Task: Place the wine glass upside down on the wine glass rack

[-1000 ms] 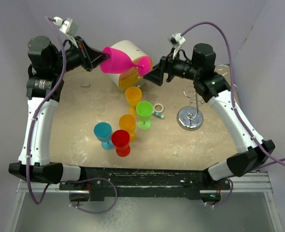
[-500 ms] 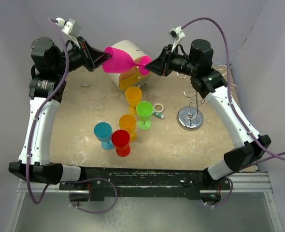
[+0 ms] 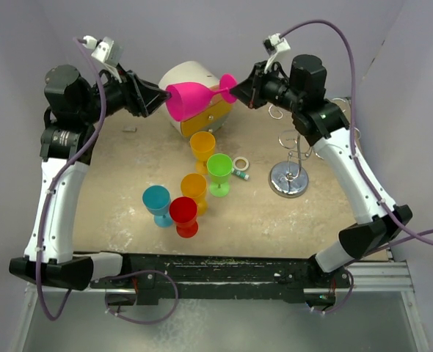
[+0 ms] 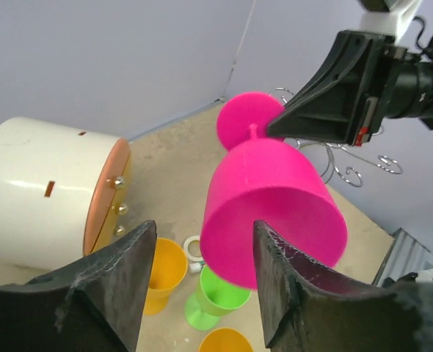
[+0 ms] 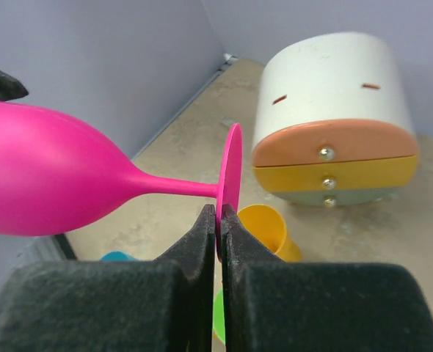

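one pink wine glass (image 3: 191,100) held level, foot pinched in the raised right gripper (image 3: 236,89), raised left gripper (image 3: 161,95) spread wide at its bowl

Goblets (image 3: 219,170) seemingly well left of rack (image 3: 288,181)

A robotics lab test booth.
Plain lilac walls (image 3: 216,29) are boxing in a scuffed beige desk (image 3: 128,176), while two white-and-black arms (image 3: 59,191) trailing purple cables (image 3: 348,81) are sitting bolted to a black rail (image 3: 216,265) along its near edge.
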Available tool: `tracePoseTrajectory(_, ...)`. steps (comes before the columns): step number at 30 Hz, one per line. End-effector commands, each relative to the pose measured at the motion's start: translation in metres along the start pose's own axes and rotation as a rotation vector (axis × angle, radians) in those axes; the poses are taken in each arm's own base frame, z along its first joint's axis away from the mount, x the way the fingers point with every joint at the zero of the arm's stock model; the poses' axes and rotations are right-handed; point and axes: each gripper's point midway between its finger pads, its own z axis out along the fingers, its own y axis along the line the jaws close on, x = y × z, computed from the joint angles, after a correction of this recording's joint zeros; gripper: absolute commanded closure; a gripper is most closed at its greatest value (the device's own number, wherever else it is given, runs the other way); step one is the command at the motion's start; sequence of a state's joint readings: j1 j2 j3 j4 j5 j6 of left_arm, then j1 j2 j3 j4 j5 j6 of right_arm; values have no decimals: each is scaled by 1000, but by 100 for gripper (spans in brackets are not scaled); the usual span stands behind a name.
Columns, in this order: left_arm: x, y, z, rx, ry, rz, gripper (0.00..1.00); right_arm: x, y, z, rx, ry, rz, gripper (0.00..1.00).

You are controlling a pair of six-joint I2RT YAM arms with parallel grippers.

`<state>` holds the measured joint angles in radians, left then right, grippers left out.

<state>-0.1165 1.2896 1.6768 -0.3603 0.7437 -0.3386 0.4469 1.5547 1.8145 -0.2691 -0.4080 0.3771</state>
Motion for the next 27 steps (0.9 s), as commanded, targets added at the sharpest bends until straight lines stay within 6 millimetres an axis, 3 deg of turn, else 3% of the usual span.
tracePoseTrajectory(1, -17, -2, -30, -131, -45, 156, 36, -62, -1, -46, 154, -164, -241, 100)
tracePoseTrajectory(8, -21, 14, -66, -332, -31, 325, 14, -108, -53, -94, 541, -213, -580, 100)
tracePoseTrajectory(12, -15, 20, -76, -379, -8, 396, 6, -121, -82, -112, 738, -160, -732, 100)
tracePoseTrajectory(15, -10, 23, -77, -382, 10, 419, 0, -121, -104, -117, 863, -88, -820, 100)
tracePoseTrajectory(19, -2, 27, -77, -382, 24, 430, 1, -112, -126, -117, 956, 15, -922, 100)
tracePoseTrajectory(27, 1, 30, -77, -388, 32, 451, 1, -77, -157, -111, 1027, 207, -1017, 100)
